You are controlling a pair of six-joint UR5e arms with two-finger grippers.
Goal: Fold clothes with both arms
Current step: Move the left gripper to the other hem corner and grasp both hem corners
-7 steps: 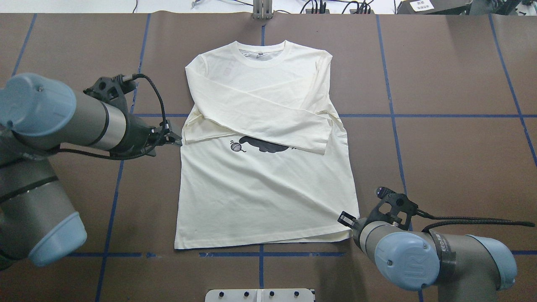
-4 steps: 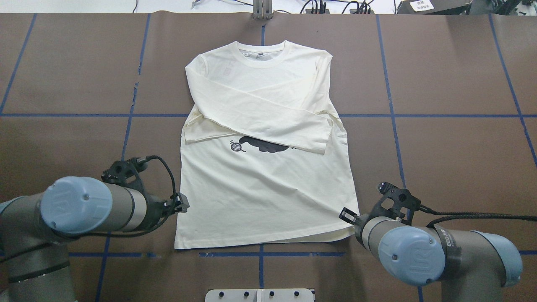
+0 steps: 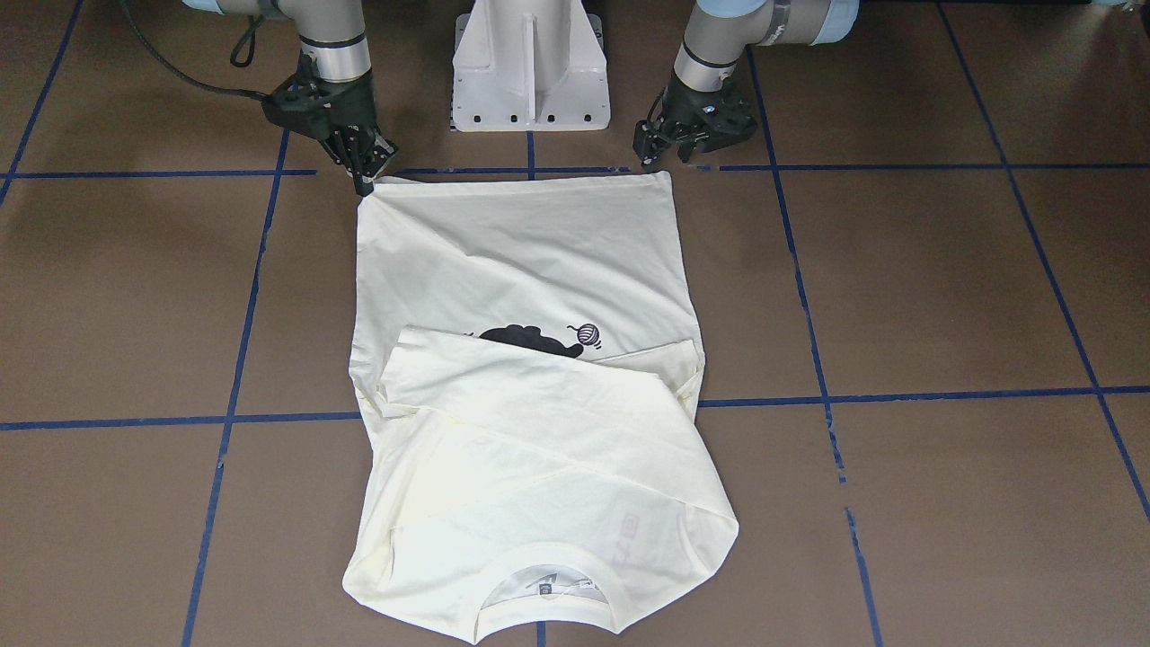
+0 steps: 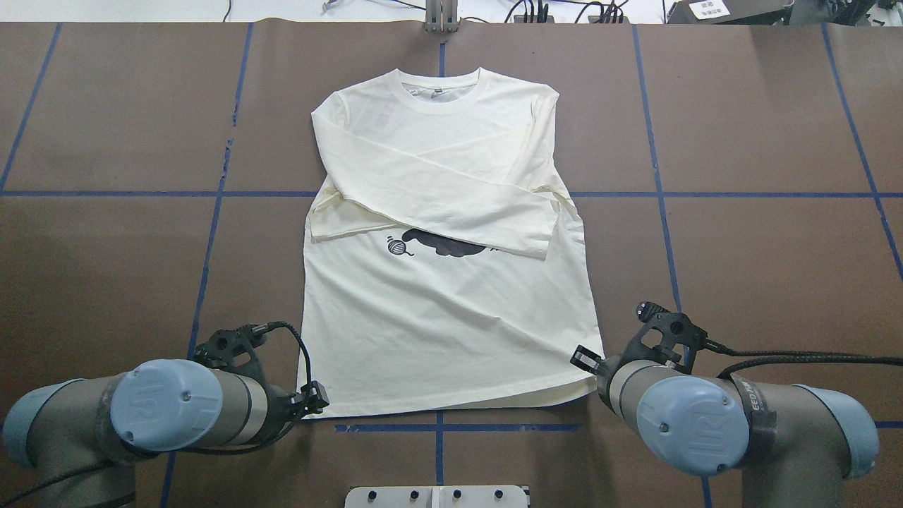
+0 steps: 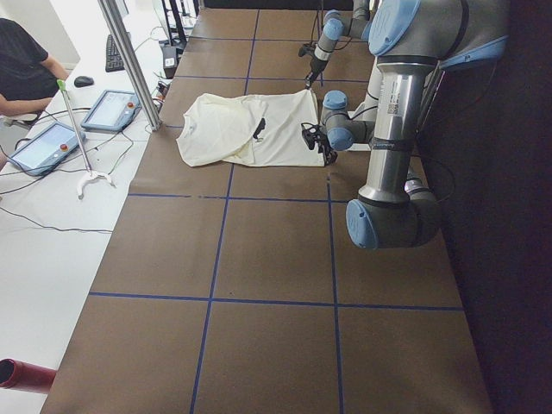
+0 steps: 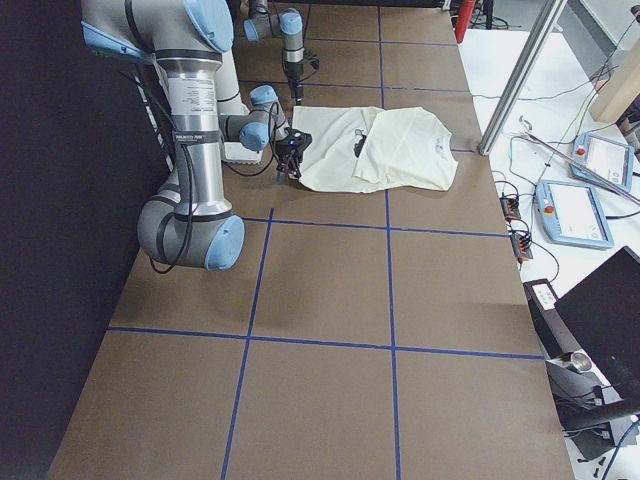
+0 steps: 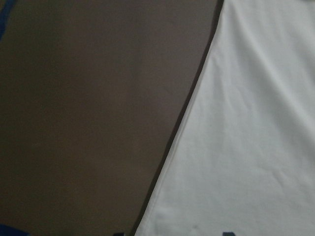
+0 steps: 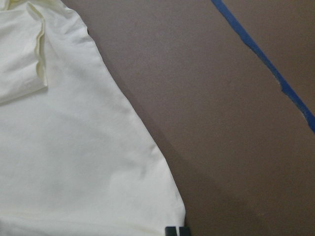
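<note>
The cream-white shirt [image 4: 451,317] lies flat on the brown table, collar far from the robot. Both sleeves are folded across its chest and cover most of the black cat print [image 4: 444,245]. My left gripper [image 4: 315,402] is at the shirt's near left hem corner; in the left wrist view the two fingertips stand apart over the cloth edge [image 7: 246,147], so it is open. My right gripper [image 3: 364,175] is shut on the near right hem corner, and creases run out from that pinch. In the right wrist view the corner [image 8: 147,196] ends at the fingertip.
The white pedestal base [image 3: 530,72] stands between the two arms at the near edge. Blue tape lines [image 4: 204,254] grid the brown table. In the exterior left view a person [image 5: 26,73], tablets [image 5: 108,110] and a metal post [image 5: 129,60] are beyond the far edge.
My left arm swung from the folded sleeve cuff at the shirt's left edge down to the near left hem corner. The right gripper stayed at its corner, shifting only slightly.
</note>
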